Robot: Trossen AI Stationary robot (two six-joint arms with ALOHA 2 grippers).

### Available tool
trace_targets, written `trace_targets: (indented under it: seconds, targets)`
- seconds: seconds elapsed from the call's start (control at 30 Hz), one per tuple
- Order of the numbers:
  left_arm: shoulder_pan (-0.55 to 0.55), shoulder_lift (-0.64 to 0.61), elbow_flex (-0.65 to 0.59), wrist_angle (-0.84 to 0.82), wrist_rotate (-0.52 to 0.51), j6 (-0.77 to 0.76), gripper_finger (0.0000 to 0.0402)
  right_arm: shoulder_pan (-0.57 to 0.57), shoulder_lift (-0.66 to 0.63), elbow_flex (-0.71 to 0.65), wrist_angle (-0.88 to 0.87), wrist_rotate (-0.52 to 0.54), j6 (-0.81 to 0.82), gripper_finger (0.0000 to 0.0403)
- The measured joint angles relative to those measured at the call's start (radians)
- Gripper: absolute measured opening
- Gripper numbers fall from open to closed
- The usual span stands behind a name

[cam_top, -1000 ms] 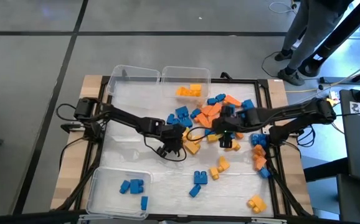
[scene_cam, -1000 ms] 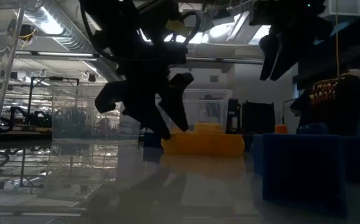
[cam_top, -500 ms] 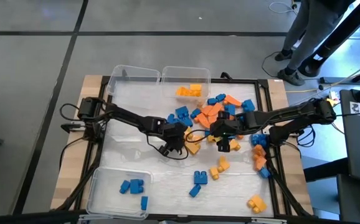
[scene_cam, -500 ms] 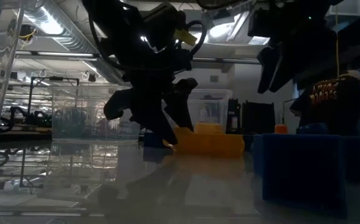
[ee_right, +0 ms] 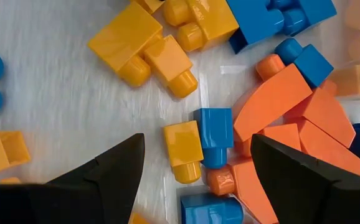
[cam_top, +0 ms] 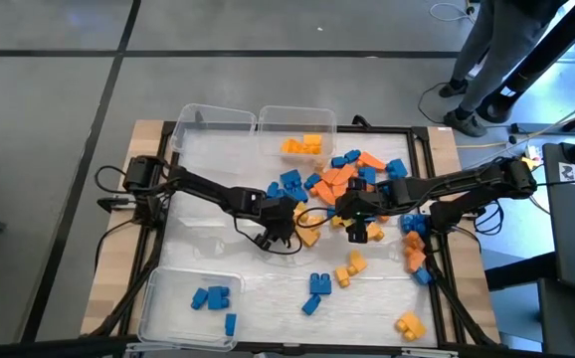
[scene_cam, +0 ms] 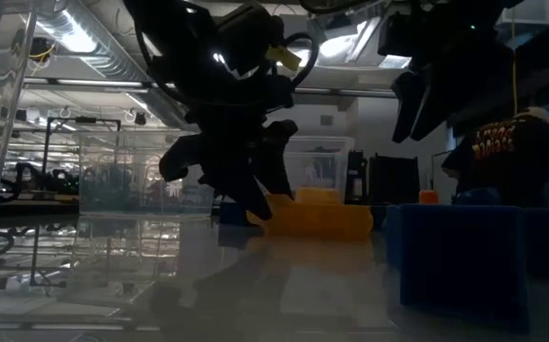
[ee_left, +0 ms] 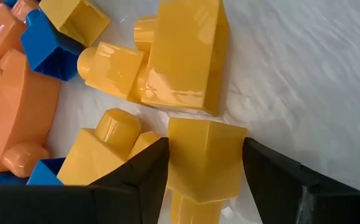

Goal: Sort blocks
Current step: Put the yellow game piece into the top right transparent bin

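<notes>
Left gripper [cam_top: 286, 227] sits at the centre of the high view, low over the table [cam_top: 208, 249], its fingers [ee_left: 144, 176] set either side of a yellow block [ee_left: 203, 163]. In the left wrist view we see that block filling the gap between them, both fingers right against its sides, though we cannot tell whether they are squeezing it. Just beyond it lie more yellow blocks [ee_left: 183, 56], with orange [ee_left: 12, 118] and blue ones [ee_left: 46, 43] at the left edge of that frame.

Right gripper [cam_top: 359, 221] hangs just right of centre in the high view, fingers spread wide and holding nothing. Its wrist view looks down between them on a small yellow block [ee_right: 183, 149] touching a blue one [ee_right: 213, 134], with orange blocks [ee_right: 286, 106] to the right.

We see the main pile [cam_top: 352, 174] of blocks spread across the upper middle of the high view, between and above both grippers. Loose yellow and blue blocks [cam_top: 317, 283] lie lower centre, more along the right edge. A bin [cam_top: 297, 121] at the top holds orange-yellow blocks; a bin [cam_top: 158, 298] at lower left holds blue ones [cam_top: 209, 296]. A third bin [cam_top: 213, 117] stands at upper left.

In the low view both arms are dark silhouettes above the table.
</notes>
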Motion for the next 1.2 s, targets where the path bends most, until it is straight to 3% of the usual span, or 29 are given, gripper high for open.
trace_targets:
  seconds: [0.2, 0.43, 0.63, 0.87, 1.13, 1.2]
  targets:
    - [-0.053, 0.002, -0.002, 0.003, -0.154, 0.032, 0.0200, 0.000, 0.000, 0.000, 0.000, 0.000, -0.021, 0.0294]
    - [-0.086, 0.006, -0.005, 0.022, -0.172, 0.042, 0.0226, 0.000, 0.000, 0.000, 0.000, -0.001, -0.021, 0.0294]
    - [-0.086, 0.006, -0.005, 0.023, -0.178, 0.024, 0.0226, 0.000, 0.000, 0.000, 0.000, -0.004, -0.021, 0.0294]
    - [-0.061, 0.004, -0.002, -0.019, -0.100, -0.053, 0.0201, 0.000, 0.000, 0.000, 0.000, -0.003, -0.021, 0.0294]
    - [-0.052, 0.002, -0.002, -0.022, -0.070, -0.087, 0.0118, 0.000, -0.004, 0.000, -0.004, -0.003, -0.022, 0.0294]
    - [-0.052, 0.002, -0.002, -0.011, -0.070, -0.106, 0.0118, 0.000, -0.015, 0.000, -0.003, -0.004, -0.034, 0.0294]
